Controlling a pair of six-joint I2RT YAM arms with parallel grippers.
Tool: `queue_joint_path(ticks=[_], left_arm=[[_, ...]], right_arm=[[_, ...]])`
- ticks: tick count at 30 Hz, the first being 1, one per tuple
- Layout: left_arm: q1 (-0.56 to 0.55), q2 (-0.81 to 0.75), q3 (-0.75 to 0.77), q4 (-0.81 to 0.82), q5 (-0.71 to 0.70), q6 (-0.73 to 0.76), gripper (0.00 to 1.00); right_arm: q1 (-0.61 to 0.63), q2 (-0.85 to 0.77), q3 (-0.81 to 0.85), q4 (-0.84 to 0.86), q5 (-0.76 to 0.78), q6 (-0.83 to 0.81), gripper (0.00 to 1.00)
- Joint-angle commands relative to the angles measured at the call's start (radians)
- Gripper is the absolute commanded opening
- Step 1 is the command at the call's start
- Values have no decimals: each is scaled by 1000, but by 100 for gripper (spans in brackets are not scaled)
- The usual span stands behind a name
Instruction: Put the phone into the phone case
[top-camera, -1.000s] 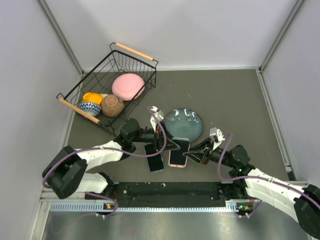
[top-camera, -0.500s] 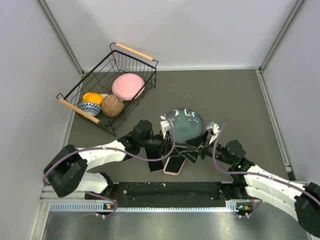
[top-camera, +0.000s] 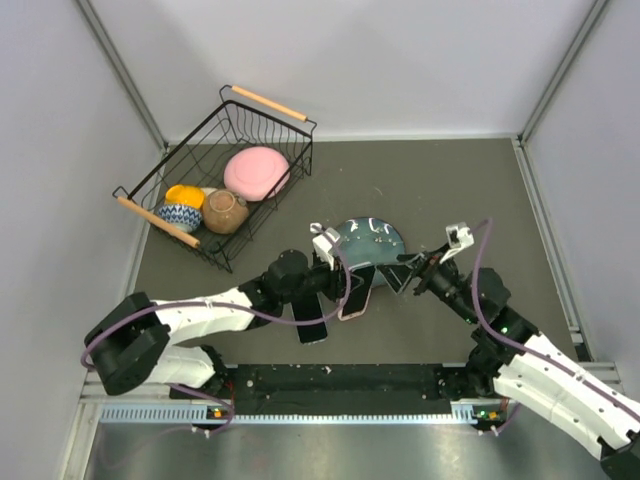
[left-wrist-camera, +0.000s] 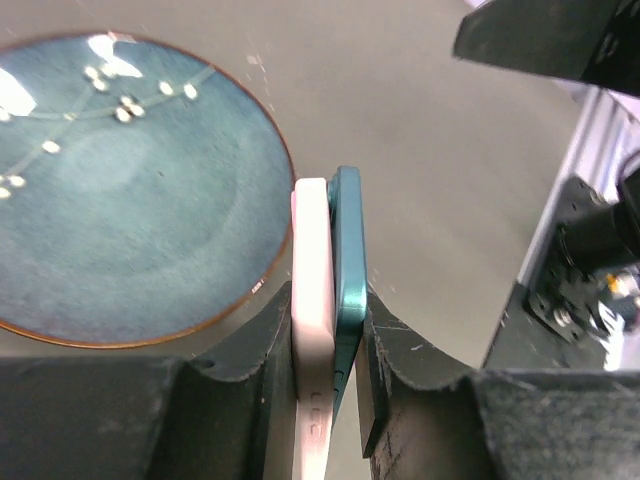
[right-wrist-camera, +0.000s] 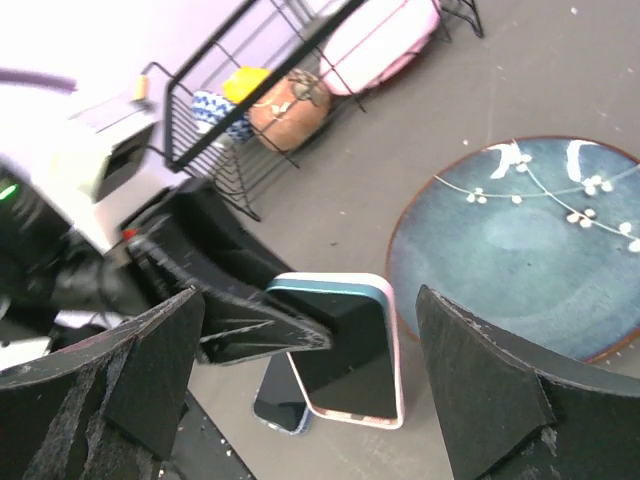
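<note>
A pale pink phone case (left-wrist-camera: 310, 330) and a teal-edged phone (left-wrist-camera: 348, 250) stand on edge together, pinched flat between the fingers of my left gripper (left-wrist-camera: 325, 350), which is shut on the pair. In the right wrist view the dark-screened phone (right-wrist-camera: 350, 345) lies inside the pink phone case (right-wrist-camera: 398, 360), its teal top edge still showing above the rim. From above, the pair (top-camera: 356, 295) sits just below the plate, held by my left gripper (top-camera: 348, 290). My right gripper (top-camera: 400, 273) stands open to the right of it, touching nothing, its fingertips (right-wrist-camera: 150, 370) wide apart.
A blue plate (top-camera: 368, 245) lies just behind the phone. A second dark phone (top-camera: 310, 328) lies flat on the table under the left arm. A black wire basket (top-camera: 215, 190) with bowls stands at the back left.
My right gripper let go of the phone, opened wide and drew back to the right. My left gripper carried the case and phone lower, toward the plate's edge.
</note>
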Motion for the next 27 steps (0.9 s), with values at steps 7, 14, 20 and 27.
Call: queue_joint_path(ticks=[7, 14, 20, 27], left_arm=[[-156, -46, -188, 526, -532, 146, 0], [-210, -8, -229, 539, -582, 152, 0], [-216, 20, -220, 493, -579, 144, 0], [-218, 12, -210, 453, -562, 154, 0]], right_arm=[[-3, 252, 178, -136, 91, 13, 85], [-4, 380, 167, 6, 26, -16, 84], [-1, 469, 178, 103, 18, -77, 83], [-1, 555, 204, 181, 20, -127, 84]])
